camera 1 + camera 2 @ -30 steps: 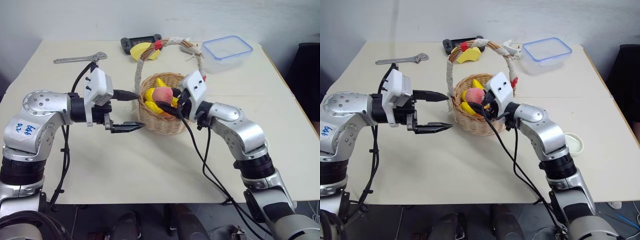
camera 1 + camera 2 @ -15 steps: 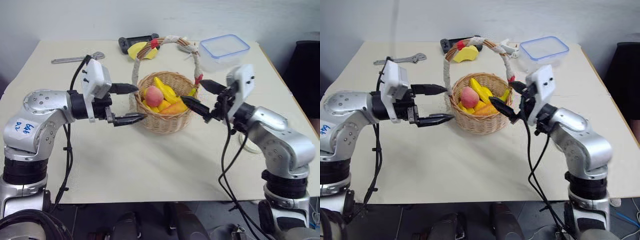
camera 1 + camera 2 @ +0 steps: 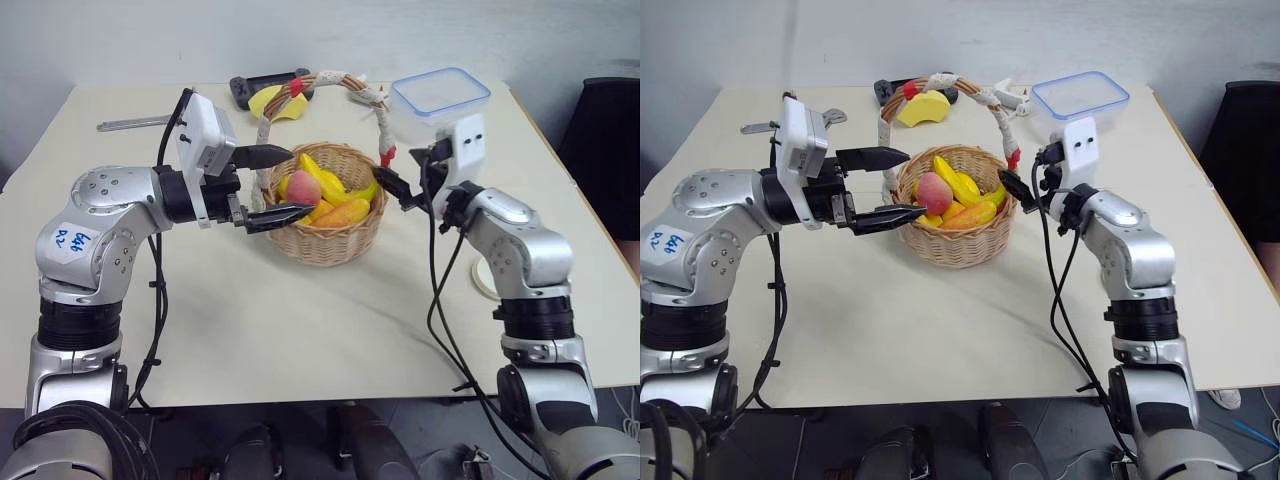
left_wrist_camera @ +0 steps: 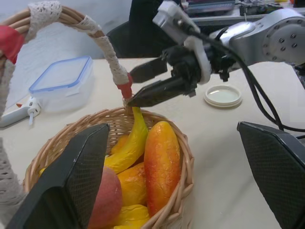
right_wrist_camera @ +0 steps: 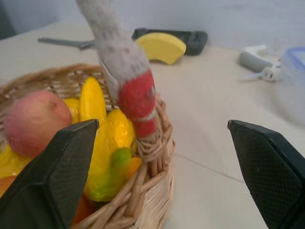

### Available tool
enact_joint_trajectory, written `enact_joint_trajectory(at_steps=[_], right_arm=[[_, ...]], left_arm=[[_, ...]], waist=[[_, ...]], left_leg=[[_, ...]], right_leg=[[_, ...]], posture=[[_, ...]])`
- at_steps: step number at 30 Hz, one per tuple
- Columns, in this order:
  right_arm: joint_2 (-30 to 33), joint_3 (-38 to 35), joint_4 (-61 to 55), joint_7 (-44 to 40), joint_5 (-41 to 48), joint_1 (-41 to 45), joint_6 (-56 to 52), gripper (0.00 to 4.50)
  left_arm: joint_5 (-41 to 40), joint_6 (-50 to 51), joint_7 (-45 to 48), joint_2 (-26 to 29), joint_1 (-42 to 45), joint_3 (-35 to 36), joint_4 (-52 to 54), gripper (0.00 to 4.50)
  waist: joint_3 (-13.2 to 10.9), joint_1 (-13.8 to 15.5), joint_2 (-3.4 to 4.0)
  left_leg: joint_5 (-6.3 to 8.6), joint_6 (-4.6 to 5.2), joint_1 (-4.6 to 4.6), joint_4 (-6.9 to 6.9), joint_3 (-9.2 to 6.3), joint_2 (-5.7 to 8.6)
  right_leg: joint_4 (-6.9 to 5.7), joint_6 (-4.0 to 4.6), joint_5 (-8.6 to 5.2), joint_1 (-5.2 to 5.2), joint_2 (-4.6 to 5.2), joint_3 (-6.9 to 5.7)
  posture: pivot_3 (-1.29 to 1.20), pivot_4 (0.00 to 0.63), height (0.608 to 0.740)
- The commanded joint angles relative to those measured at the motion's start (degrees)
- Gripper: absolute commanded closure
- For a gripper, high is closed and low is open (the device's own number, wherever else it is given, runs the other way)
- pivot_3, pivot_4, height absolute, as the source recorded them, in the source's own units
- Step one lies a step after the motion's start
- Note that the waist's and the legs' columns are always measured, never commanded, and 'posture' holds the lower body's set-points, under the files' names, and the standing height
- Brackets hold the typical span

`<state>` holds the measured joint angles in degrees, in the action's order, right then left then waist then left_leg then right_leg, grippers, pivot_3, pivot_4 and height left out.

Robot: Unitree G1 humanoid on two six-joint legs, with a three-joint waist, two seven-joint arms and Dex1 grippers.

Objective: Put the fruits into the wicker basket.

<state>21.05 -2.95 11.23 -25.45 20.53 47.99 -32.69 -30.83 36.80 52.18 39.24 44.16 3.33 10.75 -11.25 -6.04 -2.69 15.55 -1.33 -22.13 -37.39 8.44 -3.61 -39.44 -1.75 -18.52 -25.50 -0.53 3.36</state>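
Note:
The wicker basket [image 3: 330, 238] stands mid-table, its tall corded handle [image 3: 335, 77] arching over it. Inside lie the fruits: a pinkish peach [image 3: 303, 187] at the left, an orange-yellow mango [image 3: 343, 212] beside it, and yellow bananas [image 3: 328, 178]. My left gripper [image 3: 298, 182] is open and empty at the basket's left rim, its fingers spread above and below the rim. My right gripper [image 4: 130, 89] is open and empty at the right rim. The handle's red-banded foot [image 5: 138, 98] stands just ahead of its tips, between the fingers' lines.
A clear blue-rimmed box [image 3: 440, 95] sits at the back right, with a white tool [image 3: 1005, 95] beside it. A black controller [image 3: 262, 85], a yellow piece [image 3: 270, 101] and a wrench [image 3: 130, 124] lie at the back. A white lid [image 4: 222, 95] rests right of the basket.
My right gripper came up out of the basket, swung right, opened, and now stands at the handle's right foot. The left gripper moved up to the left rim. The camera shifted.

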Motion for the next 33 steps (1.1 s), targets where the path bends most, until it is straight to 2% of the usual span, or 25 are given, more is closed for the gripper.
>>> enact_joint_trajectory(at_steps=[1, 3, 11, 14, 19, 22, 28, 33], right_arm=[[-1.7, -0.5, 5.3, -0.6, -1.6, 5.1, 5.9, 0.19], [-2.3, -0.4, 7.3, -1.3, -2.2, 5.9, 7.9, 0.62], [-3.0, -1.1, 6.7, -2.6, -2.1, 5.3, 10.1, 3.41], [-2.1, -1.4, 4.7, -2.5, -2.4, 4.2, 9.9, 4.22], [1.9, -7.2, -1.4, -0.2, 0.6, 1.6, 4.2, 4.25], [6.8, -10.8, -2.2, -1.3, 1.1, 0.3, 3.8, 4.25], [18.1, -14.9, -0.3, -4.5, -0.4, -2.9, 5.2, 4.25], [23.4, -16.2, 5.7, -5.9, -2.8, -5.1, 10.8, 4.25]], left_arm=[[0.3, -1.1, -0.2, 0.9, -0.1, 0.8, 2.0, 0.00], [0.2, -0.9, -0.4, 1.0, -0.1, 1.0, 2.1, 0.00], [0.4, -1.0, -0.6, 1.0, 0.9, 1.0, 1.7, 0.00], [0.7, -1.4, -0.8, 0.5, 0.9, 0.8, 1.1, 0.00], [0.8, -1.6, -0.7, -0.4, 1.9, 0.2, 0.4, 0.00], [-0.4, -0.6, -0.6, -1.1, 2.8, 0.4, 1.4, 0.00], [0.2, -1.6, 0.3, -1.7, 2.7, -0.9, 1.0, 0.00], [0.8, -2.5, 0.7, -1.9, 3.5, -1.1, -0.7, 0.00]], waist=[[0.0, -0.3, 0.00], [0.0, -0.3, 0.00], [0.0, -0.3, 0.00], [0.0, -0.3, 0.01], [0.0, 0.0, 0.01], [0.0, 0.8, 0.02], [0.0, 1.2, 0.03], [0.0, 0.7, 0.04]], left_leg=[[0.00, 0.00, -0.01, 0.02, 0.01, 0.00], [-0.01, -0.02, 0.00, 0.07, 0.00, -0.01], [-0.02, -0.04, -0.01, 0.11, -0.02, -0.01], [-0.04, -0.07, -0.01, 0.10, -0.03, -0.02], [-0.05, -0.09, -0.02, 0.11, -0.03, -0.01], [-0.04, -0.08, -0.05, 0.12, -0.05, 0.00], [-0.04, -0.07, -0.04, 0.20, -0.03, 0.01], [-0.06, -0.11, 0.01, 0.22, 0.01, 0.00]], right_leg=[[0.01, 0.00, 0.00, -0.01, 0.00, 0.00], [0.02, 0.00, 0.00, -0.02, 0.00, -0.01], [0.05, 0.01, -0.01, -0.02, 0.01, -0.03], [0.03, 0.01, -0.01, -0.02, 0.01, -0.03], [0.03, 0.01, -0.01, -0.02, 0.01, -0.04], [0.09, 0.01, -0.01, -0.03, 0.02, -0.04], [0.19, 0.01, -0.01, -0.02, 0.02, -0.04], [0.17, 0.01, -0.01, -0.02, -0.01, -0.01]], posture=[[0.00, 0.150, 0.740], [0.00, 0.150, 0.740], [0.00, 0.150, 0.740], [0.00, 0.150, 0.740], [0.00, 0.150, 0.740], [0.00, 0.150, 0.740], [0.00, 0.150, 0.740], [0.00, 0.150, 0.740]])
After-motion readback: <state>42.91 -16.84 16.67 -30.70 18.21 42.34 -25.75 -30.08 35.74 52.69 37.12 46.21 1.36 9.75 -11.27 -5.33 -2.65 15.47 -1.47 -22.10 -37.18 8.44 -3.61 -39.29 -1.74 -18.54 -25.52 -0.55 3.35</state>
